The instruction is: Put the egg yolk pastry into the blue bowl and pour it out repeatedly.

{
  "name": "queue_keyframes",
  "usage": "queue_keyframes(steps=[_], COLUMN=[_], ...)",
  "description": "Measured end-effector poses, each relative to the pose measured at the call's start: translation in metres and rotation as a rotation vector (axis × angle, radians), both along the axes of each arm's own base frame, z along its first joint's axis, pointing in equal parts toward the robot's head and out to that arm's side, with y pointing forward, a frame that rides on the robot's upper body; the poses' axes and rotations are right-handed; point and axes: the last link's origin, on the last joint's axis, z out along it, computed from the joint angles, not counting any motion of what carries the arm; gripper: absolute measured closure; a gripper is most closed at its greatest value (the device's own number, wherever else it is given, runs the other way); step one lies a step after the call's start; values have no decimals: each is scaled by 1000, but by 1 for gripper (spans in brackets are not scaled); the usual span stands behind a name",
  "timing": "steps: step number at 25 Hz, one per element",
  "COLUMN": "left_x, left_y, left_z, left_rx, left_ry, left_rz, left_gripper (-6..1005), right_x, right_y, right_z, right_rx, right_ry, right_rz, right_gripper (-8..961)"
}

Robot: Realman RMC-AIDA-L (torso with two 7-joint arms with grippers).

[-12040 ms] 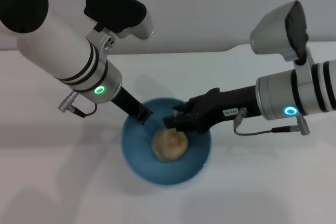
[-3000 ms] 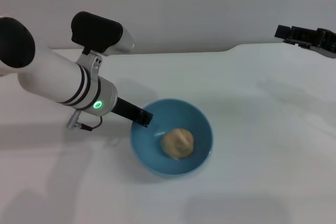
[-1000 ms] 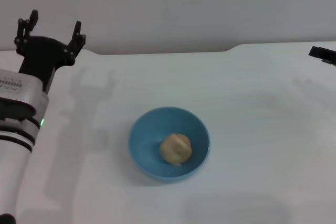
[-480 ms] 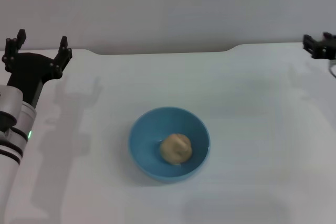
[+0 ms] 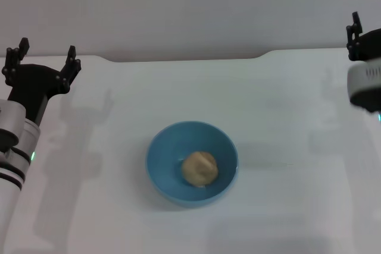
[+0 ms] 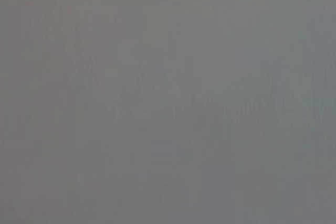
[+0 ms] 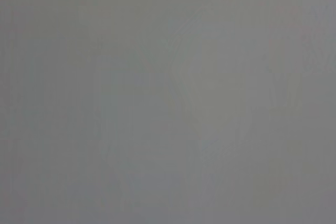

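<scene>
Head view: egg yolk pastry (image 5: 199,168) inside blue bowl (image 5: 164,153)

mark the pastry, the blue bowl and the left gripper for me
egg yolk pastry (image 5: 199,168), head view, middle of its top.
blue bowl (image 5: 166,148), head view, bare inner wall on the robot's left side.
left gripper (image 5: 41,60), head view, midway between its spread fingertips, at the table's far left edge.
</scene>
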Motion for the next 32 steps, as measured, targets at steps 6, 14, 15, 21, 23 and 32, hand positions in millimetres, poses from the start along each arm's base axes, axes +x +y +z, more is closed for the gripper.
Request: queue_keyframes(steps=[6,14,15,21,23,32], left_x=[0,5,5,1,-1,-29], left_y=[-1,-3,-2,-1,0,2], left_z=[-8,-21,-22,-24,-21,2], left_rx=[-46,-107,-114,-128,-117,12], left_ry=[43,69,71,68,57,-213], left_rz=[-20,-42,-37,-10,4,192], left_gripper=[136,136,136,137,137,138], right_x=[8,45,48,59,61,70], right_y=[-35,-33,-31,-24,-24,-25], right_z=[-13,-16,-16,-9,-7,0], right_rx=[-49,-187,-190,-159,-147,-113], right_ry=[-29,385,402,442,445,444], right_rz=[277,136,116,41,35,9], right_gripper=[524,524,524,524,524,524])
